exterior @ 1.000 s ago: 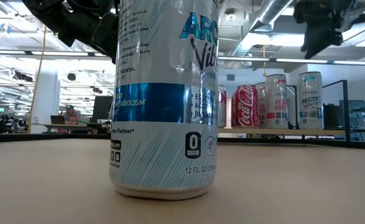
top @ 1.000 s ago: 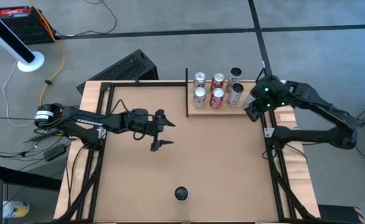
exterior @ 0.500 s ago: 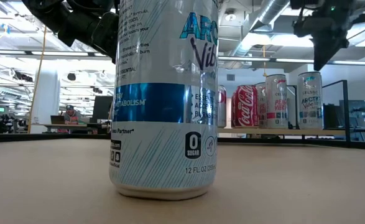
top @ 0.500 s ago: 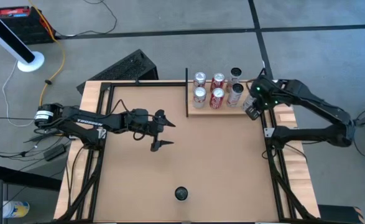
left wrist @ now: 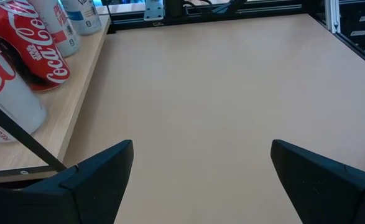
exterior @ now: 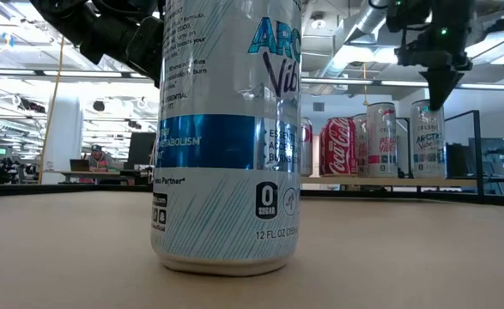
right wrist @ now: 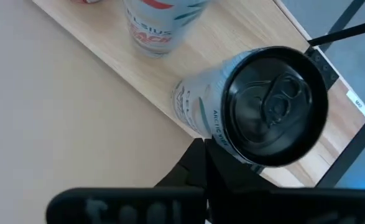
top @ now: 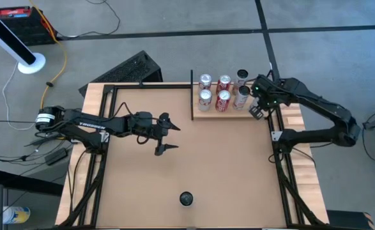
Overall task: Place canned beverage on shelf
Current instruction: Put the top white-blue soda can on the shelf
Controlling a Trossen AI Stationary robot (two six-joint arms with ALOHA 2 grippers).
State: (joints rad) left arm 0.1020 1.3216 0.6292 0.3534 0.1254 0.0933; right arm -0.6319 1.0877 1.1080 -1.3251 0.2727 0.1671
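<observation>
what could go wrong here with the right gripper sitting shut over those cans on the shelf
1. The right gripper, shut and empty, hangs just above the end can; dropping lower, it might tip that can off the shelf.
2. The cans stand packed together, so one knock may topple its neighbours, such as the red can.
3. One can remains on the table, unplaced.

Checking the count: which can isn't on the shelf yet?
The lone can at the table's near edge, filling the low view, blue-and-white. The other seven cans stand together on the shelf; this one stands apart from both grippers.
</observation>
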